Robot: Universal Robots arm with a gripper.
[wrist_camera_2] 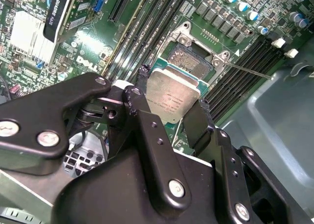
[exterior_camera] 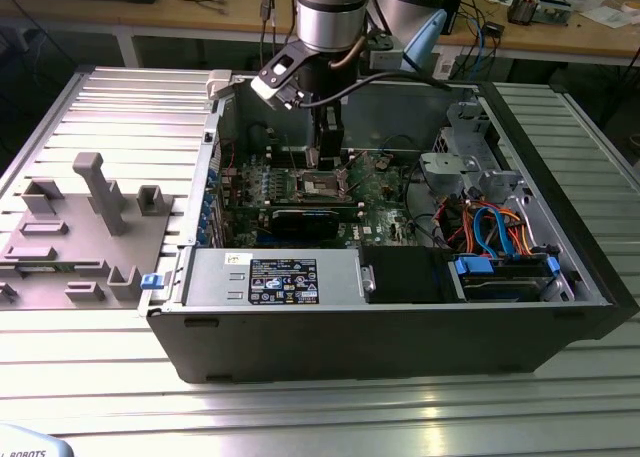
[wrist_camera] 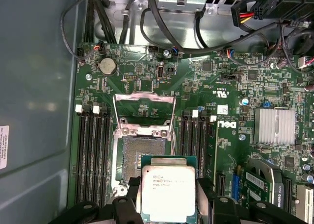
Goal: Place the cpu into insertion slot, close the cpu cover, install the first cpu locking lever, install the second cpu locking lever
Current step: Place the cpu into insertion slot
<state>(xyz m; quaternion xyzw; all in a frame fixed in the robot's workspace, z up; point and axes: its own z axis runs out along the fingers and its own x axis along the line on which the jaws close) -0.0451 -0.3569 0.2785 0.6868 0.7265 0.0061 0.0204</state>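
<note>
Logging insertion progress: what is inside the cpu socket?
In the first wrist view the socket shows a bare contact field with no chip seated, and the cpu cover stands open. The cpu, held in the gripper, hides the socket's nearest edge.

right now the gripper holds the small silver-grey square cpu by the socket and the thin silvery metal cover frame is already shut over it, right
No: the thin silvery metal cover frame is swung open, leaving the socket bare, as the first wrist view shows. The rest stands: the gripper holds the small silver-grey square cpu by the socket.
</note>
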